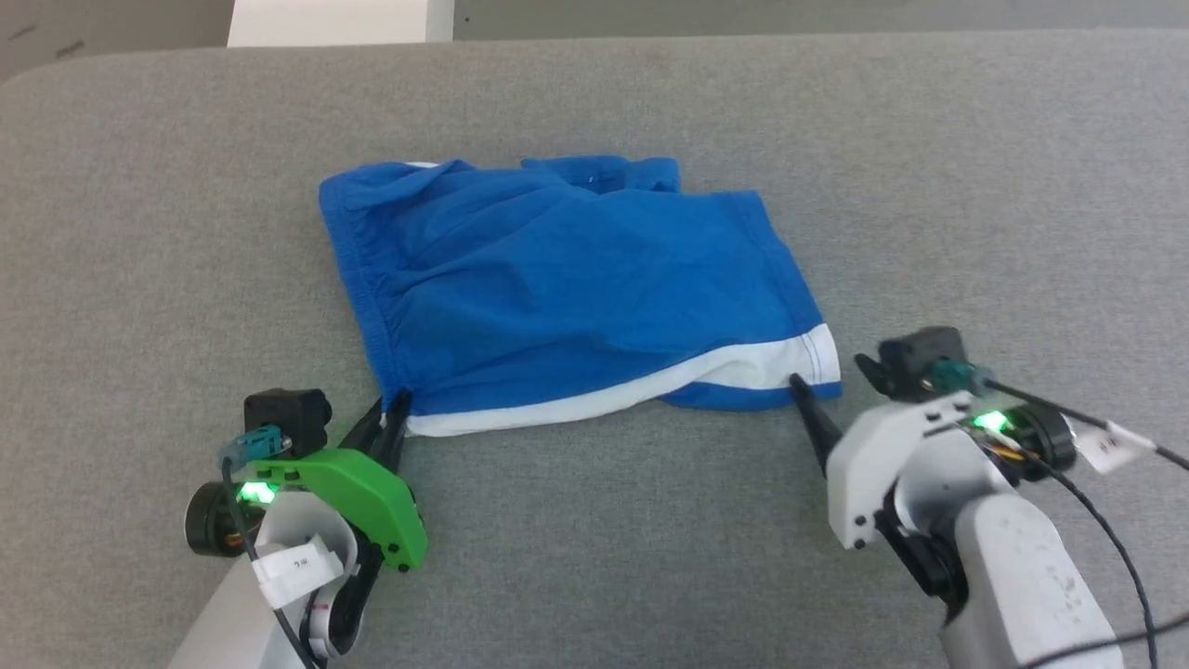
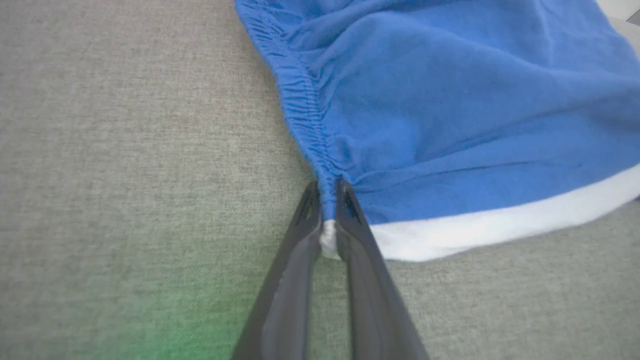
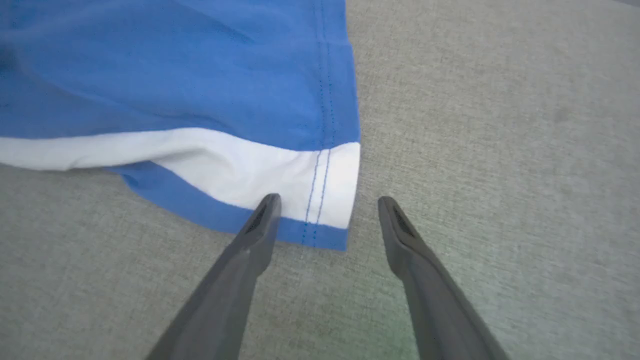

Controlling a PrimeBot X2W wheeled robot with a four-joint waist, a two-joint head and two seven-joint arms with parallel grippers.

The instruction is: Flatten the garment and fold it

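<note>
The royal-blue shorts (image 1: 567, 288) lie spread and wrinkled on the grey table, gathered waistband on the left, white stripe band along the near edge. My left gripper (image 1: 395, 409) is shut on the near-left corner, where the waistband (image 2: 305, 105) meets the white stripe (image 2: 475, 230); the left wrist view shows the fabric pinched between the two fingers (image 2: 327, 200). My right gripper (image 1: 801, 388) stands open at the near-right corner; in the right wrist view its fingers straddle the white-striped corner (image 3: 325, 195), with the gripper (image 3: 327, 205) just above it and nothing pinched.
A grey cloth-covered table (image 1: 975, 186) runs under everything, its far edge near the top of the head view. A white object (image 1: 339, 20) stands beyond the far edge at the upper left.
</note>
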